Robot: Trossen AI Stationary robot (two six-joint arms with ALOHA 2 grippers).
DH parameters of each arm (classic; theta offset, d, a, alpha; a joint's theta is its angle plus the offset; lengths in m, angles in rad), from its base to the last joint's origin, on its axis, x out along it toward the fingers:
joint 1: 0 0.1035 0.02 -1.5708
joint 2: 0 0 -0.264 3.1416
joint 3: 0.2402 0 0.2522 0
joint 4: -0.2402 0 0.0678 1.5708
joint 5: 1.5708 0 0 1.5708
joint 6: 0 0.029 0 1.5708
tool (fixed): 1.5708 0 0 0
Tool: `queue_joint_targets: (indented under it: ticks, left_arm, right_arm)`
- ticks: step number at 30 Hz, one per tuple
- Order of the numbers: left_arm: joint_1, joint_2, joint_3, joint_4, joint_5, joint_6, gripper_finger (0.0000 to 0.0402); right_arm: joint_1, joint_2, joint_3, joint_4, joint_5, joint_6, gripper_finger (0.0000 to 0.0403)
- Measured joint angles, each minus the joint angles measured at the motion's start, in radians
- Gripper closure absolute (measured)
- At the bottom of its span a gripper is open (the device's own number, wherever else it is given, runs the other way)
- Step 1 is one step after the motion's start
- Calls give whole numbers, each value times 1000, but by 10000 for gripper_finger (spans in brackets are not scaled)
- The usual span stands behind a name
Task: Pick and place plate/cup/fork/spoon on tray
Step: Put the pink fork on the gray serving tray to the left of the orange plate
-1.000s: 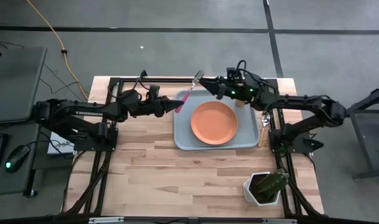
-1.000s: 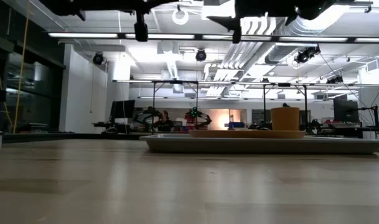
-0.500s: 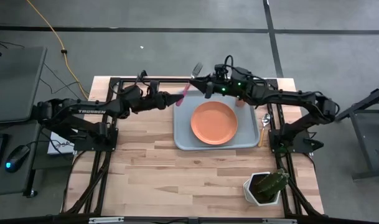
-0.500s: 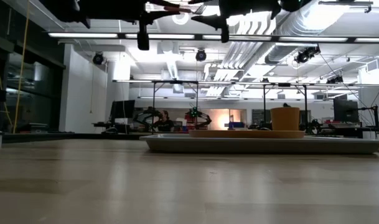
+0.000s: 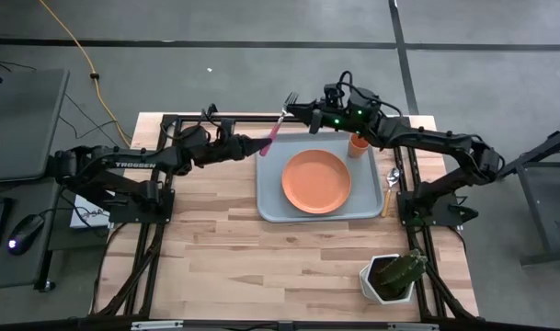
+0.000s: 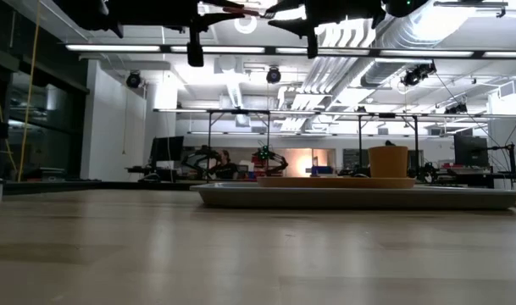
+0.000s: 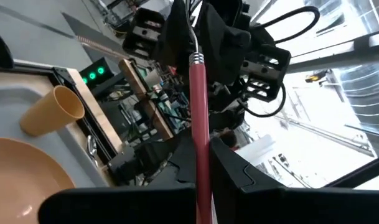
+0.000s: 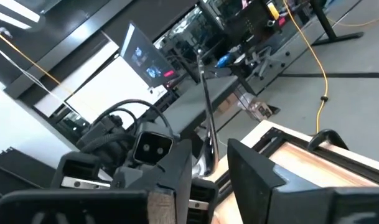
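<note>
Left gripper (image 5: 255, 146) is up in the air just off the tray's left edge, near the table's far edge, fingers pinching the fork (image 5: 278, 126) by the lower end of its pink handle. In the left wrist view the handle (image 7: 198, 124) runs straight up between the two dark fingers (image 7: 239, 177).

Fork is tilted, tines up and pointing toward the far edge, above the tray's far-left corner, clear of the table.

Right gripper (image 5: 295, 109) is at the fork's tine end, also airborne over the far-left corner of the tray. Right wrist view shows the fork's metal neck (image 8: 208, 118) sitting between its fingers (image 8: 254, 171), which are spread with a gap on each side, not clamping.

Tray (image 5: 270, 198) lies flat on the table's far right half. Plate (image 5: 316, 181) sits centred in it. Cup (image 5: 358, 145) stands upright in the tray's far-right corner, just beside the plate, not touching it.

Spoon (image 5: 391, 187) lies on bare wood just off the tray's right edge.

White pot with a green plant (image 5: 391, 278) sits at the near right corner, well apart from the tray.
</note>
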Motion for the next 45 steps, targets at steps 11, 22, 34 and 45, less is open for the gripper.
queue_joint_targets:
  ticks: [11, 22, 34, 45]
  left_arm:
    - [1, 1, 0, -8, 38, -22, 398]
    - [34, -1, 0, -8, 96, 93, 322]
    - [307, -107, 56, -8, 389, 167, 221]
    - [327, -206, 206, -6, 403, 268, 218]
  right_arm:
    - [1, 0, 0, 10, 2, 0, 336]
    - [-23, -51, -2, -86, -40, -29, 400]
    - [-67, -133, -1, -487, -174, -160, 402]
    - [108, 287, -2, -280, -195, -98, 402]
